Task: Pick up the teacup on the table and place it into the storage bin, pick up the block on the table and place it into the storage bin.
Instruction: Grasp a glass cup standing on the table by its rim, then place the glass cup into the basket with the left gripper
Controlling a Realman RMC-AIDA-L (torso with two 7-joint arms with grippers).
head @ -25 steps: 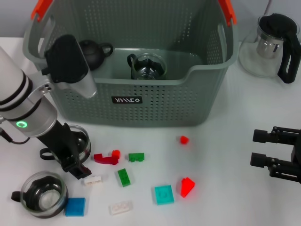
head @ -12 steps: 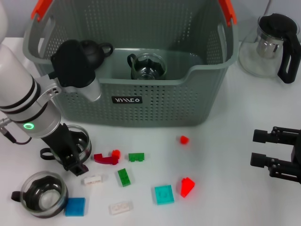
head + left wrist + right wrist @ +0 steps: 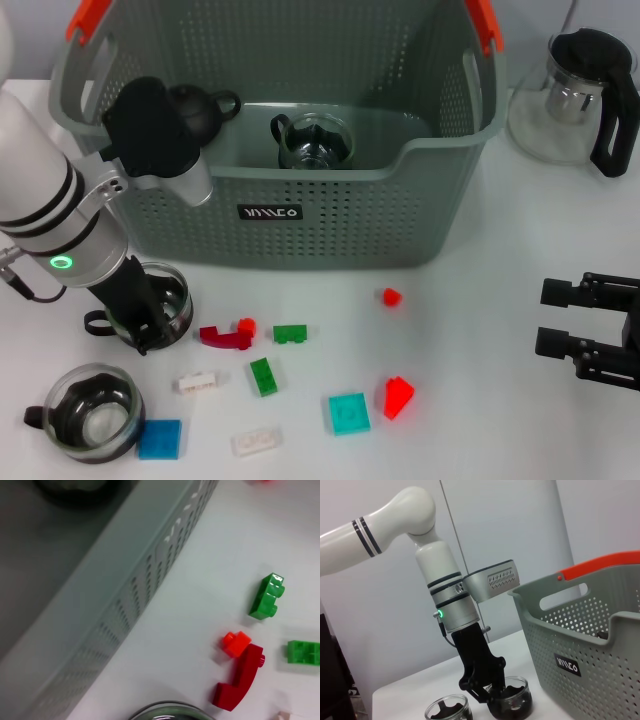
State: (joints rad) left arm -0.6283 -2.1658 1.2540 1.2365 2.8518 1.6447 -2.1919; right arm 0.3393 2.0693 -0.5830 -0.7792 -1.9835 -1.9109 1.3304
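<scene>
- At about eight o'clock on the counter (image 3: pixel 480 300), just in front of the storage bin (image 3: pixel 300 215), the left tool (image 3: pixel 150 335) is lowered onto a glass teacup (image 3: pixel 170 300); from the right wrist view its fingers (image 3: pixel 487 687) look narrowed over the cup's rim, likely gripping it, with the cup's base apparently at the counter.
- The cup stands upright, mouth up, long axis vertical; its dark handle (image 3: pixel 97 323) points toward nine o'clock.
- Judged step: the teacup pick. Next calls for a straight lift, then a carry toward twelve o'clock, high enough to clear the bin wall.
- A second teacup (image 3: pixel 90 412) sits at seven o'clock; blocks lie scattered near six o'clock.
- The right tool (image 3: pixel 590 330) idles at four o'clock, fingers spread, empty.
</scene>
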